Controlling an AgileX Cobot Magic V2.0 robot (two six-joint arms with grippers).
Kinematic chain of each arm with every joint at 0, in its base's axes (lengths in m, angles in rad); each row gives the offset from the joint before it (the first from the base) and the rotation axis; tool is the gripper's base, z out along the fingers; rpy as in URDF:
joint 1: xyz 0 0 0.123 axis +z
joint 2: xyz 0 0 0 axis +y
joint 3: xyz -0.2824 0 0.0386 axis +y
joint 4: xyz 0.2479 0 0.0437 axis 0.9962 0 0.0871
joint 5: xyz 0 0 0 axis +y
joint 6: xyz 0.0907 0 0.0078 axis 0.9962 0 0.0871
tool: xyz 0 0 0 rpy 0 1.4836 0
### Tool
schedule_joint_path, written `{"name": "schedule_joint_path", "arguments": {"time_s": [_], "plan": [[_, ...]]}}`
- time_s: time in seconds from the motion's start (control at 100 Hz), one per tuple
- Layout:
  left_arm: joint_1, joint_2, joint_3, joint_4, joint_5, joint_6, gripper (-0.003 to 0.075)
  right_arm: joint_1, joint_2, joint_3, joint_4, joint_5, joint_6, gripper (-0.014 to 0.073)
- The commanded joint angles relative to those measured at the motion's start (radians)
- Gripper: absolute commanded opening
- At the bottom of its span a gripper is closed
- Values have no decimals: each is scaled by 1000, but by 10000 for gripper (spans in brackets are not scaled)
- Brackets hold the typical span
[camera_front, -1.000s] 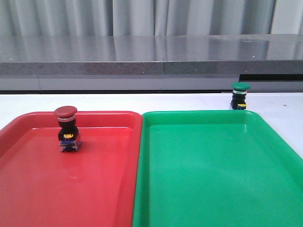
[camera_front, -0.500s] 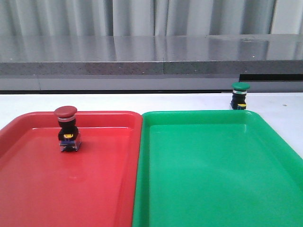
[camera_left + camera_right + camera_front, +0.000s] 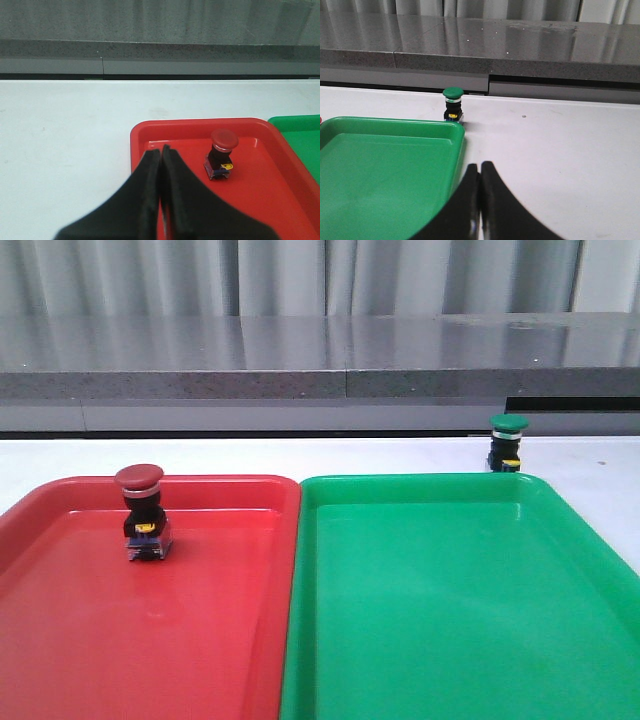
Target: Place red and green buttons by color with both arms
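Observation:
The red button (image 3: 141, 512) stands upright inside the red tray (image 3: 60, 640), near its far left part; it also shows in the left wrist view (image 3: 220, 160). The green button (image 3: 506, 442) stands on the white table just behind the green tray's (image 3: 450, 620) far right corner; it also shows in the right wrist view (image 3: 453, 104). My left gripper (image 3: 161, 149) is shut and empty, near the red tray's (image 3: 145, 131) far left corner, well short of the red button. My right gripper (image 3: 480, 165) is shut and empty beside the green tray's (image 3: 380, 165) right rim. Neither gripper shows in the front view.
The two trays lie side by side and touch along their inner rims. A grey counter ledge (image 3: 320, 360) with a curtain above runs along the table's far edge. White table (image 3: 560, 145) lies right of the green tray and left of the red tray (image 3: 65, 150).

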Motion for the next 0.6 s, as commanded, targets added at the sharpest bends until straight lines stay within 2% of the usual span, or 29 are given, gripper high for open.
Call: {"name": "schedule_joint_path", "arguments": {"time_s": [0.0, 0.18, 0.59], "plan": [[2, -5, -27, 27, -92, -4, -19, -7, -20, -16, -8, -89, -7, -67], [2, -107, 17, 60, -95, 5, -19, -7, -20, -16, -8, -89, -7, -67], [18, -403, 227, 135, -112, 5, -19, -7, -20, -16, -8, -89, -7, -67]]}}
